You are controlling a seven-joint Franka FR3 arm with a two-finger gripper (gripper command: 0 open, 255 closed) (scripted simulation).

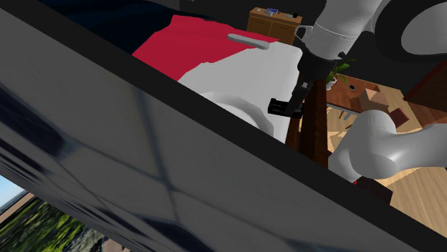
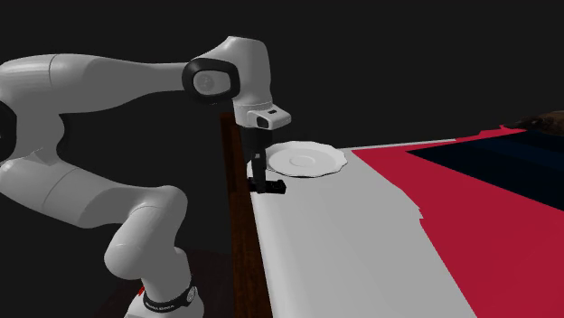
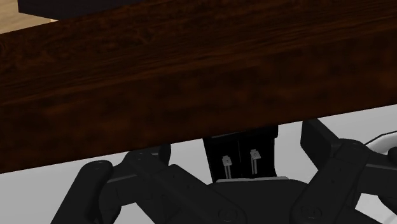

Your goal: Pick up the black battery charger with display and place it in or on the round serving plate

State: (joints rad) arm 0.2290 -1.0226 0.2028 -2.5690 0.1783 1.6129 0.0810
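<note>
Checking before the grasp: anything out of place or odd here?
One oddity: a dark slanted panel crosses the shoulder view's foreground. The charger sits at the edge of the white surface, at the end effector, beside the plate; nothing spilled.

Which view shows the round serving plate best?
The second exterior view: the whole white serving plate shows there, scalloped rim and all. The shoulder view shows a part of it beyond a dark slanted panel.
</note>
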